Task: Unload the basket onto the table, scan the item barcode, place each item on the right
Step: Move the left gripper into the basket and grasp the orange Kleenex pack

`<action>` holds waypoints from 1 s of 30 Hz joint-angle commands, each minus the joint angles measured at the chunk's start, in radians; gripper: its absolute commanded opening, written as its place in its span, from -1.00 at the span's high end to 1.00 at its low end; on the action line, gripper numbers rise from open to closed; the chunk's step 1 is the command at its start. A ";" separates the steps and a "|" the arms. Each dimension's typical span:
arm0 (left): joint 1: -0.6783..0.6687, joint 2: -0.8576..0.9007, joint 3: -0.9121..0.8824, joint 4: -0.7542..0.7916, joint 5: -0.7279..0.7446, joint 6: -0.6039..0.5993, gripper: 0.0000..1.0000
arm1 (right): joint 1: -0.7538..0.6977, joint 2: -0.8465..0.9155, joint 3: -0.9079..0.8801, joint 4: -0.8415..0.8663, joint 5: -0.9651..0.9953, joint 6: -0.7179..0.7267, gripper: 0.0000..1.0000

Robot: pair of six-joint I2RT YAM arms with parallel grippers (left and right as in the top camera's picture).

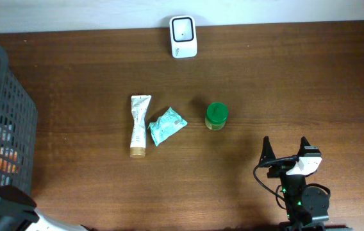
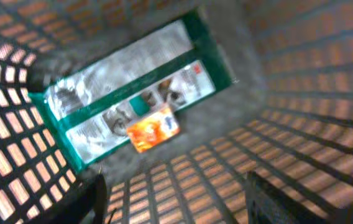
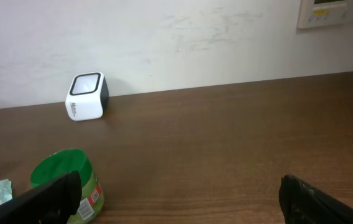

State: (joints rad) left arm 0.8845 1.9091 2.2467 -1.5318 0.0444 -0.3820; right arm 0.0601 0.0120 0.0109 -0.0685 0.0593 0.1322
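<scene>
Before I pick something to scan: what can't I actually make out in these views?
Left wrist: blur leaves the print on the green-and-white packet and the orange packet unreadable.
Overhead: the mesh of the basket and the frame edge hide its contents and the left pincer.
Overhead: print on the tube and pouch is too small.
Right wrist: the left edge cuts off the pouch.

Green-lidded jar (image 1: 216, 115), white scanner (image 1: 183, 36), teal-patterned pouch (image 1: 167, 126), white tube (image 1: 140, 123), dark mesh basket (image 1: 10, 109), brown wood-grain table (image 1: 297, 77)

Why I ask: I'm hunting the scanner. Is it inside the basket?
No, the white scanner stands on the table, far from the basket.
</scene>
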 commanded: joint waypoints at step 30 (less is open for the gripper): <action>0.014 0.054 -0.792 0.630 -0.040 0.384 -0.19 | 0.005 -0.006 -0.005 -0.007 0.001 0.006 -0.97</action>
State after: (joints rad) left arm 0.8989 1.9133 1.4639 -0.9081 0.0105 -0.0326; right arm 0.0601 0.0120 0.0109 -0.0685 0.0589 0.1329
